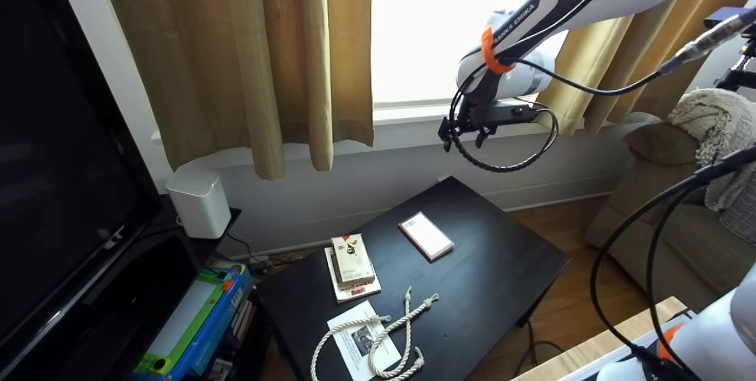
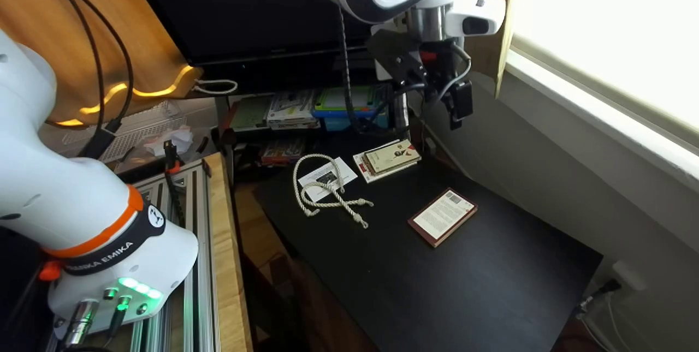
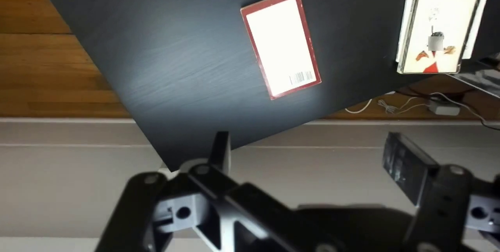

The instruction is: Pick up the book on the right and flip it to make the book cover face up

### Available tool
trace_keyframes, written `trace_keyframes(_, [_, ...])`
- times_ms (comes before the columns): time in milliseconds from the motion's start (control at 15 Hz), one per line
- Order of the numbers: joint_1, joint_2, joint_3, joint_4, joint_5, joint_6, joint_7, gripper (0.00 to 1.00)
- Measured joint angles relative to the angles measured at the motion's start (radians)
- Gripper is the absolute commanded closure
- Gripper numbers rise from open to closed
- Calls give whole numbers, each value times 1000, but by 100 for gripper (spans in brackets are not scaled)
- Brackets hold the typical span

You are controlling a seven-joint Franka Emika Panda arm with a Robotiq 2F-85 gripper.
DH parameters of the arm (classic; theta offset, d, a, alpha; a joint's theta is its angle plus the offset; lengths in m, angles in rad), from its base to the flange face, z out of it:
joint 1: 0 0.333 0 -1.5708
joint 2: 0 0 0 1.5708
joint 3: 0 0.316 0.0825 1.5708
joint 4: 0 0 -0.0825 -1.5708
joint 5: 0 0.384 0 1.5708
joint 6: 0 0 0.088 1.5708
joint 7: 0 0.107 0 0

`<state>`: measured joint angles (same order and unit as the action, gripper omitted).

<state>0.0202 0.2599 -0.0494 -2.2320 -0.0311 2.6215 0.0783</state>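
Since the black table (image 2: 491, 286) leaves no gap under flat things, the gripper (image 3: 316, 160), raised, jaws parted and nothing held, may skid off or merely push the thin book (image 3: 281, 45) lying on that table, barcode (image 3: 300, 77) upward, if the pinch comes too high.

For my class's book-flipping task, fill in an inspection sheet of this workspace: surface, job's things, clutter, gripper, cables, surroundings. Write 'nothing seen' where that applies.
Surface: black tabletop, with things spread over part of it.
Job's things: the book lies flat, apart from the other items, barcode side up.
Front cover: nothing seen; the barcoded face is on top.
Clutter: a book pile topped by Macbeth; a white printed paper with pale rope across it.
Gripper: open, holding nothing, away from the book.
Cables: a black cable hangs in a loop near the gripper.
Surroundings: television, tan curtains, bright window, sofa.
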Motion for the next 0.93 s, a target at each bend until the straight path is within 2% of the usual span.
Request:
trace_keyframes(267, [9, 157, 24, 92, 18, 6, 33, 0])
trace_keyframes(733, [16, 185, 14, 121, 7, 5, 42, 0])
trace_keyframes(933, [24, 239, 12, 137, -8, 5, 42, 0])
